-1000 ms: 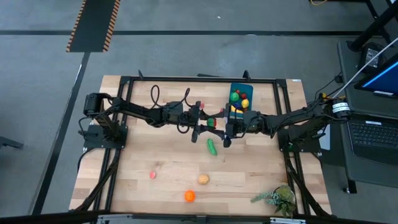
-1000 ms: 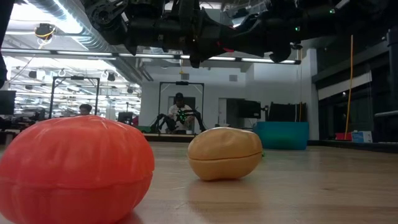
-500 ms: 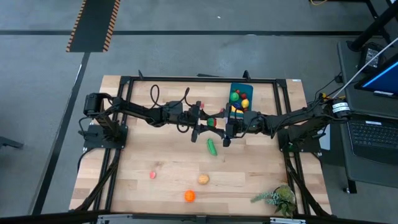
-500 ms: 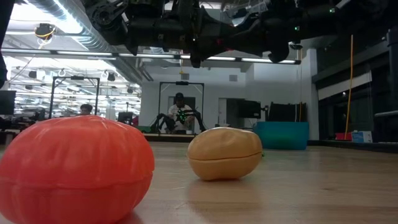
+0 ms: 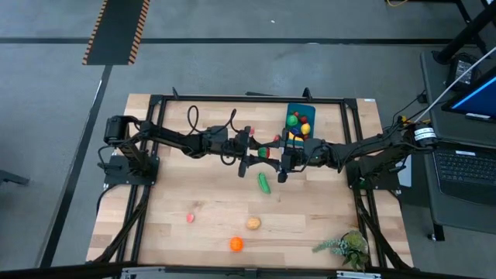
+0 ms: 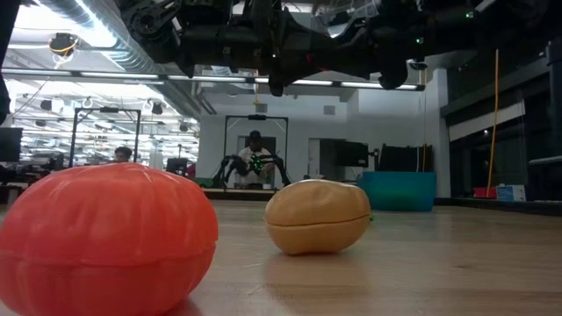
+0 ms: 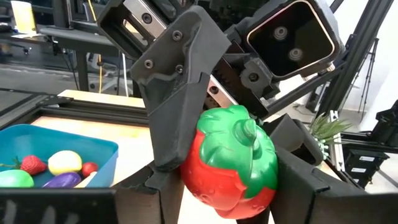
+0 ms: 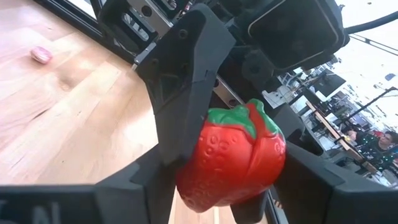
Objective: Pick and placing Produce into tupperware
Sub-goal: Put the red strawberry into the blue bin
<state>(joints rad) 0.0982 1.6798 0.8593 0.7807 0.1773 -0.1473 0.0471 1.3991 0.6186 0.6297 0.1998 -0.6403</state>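
Barely anything shifting: both grippers are meeting mid-table, left gripper (image 5: 260, 153) pinching one strawberry and right gripper (image 5: 277, 157) still closing around it (image 7: 230, 163); tupperware (image 5: 300, 122) is sitting at one o'clock from it.

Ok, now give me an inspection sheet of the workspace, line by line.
Surface: wooden table inside a black frame.
Job's things: blue tupperware at the far edge, several produce pieces inside; toy strawberry in the air at mid-table; green cucumber, pink piece, tan piece and orange piece loose on the wood.
Clutter: leafy sprig at the near right corner.
Grippers: left end effector shut on the strawberry; right end effector meets it at the same fruit.
Cables: loops along the left arm.
Surroundings: laptop right of the table; a person far behind.
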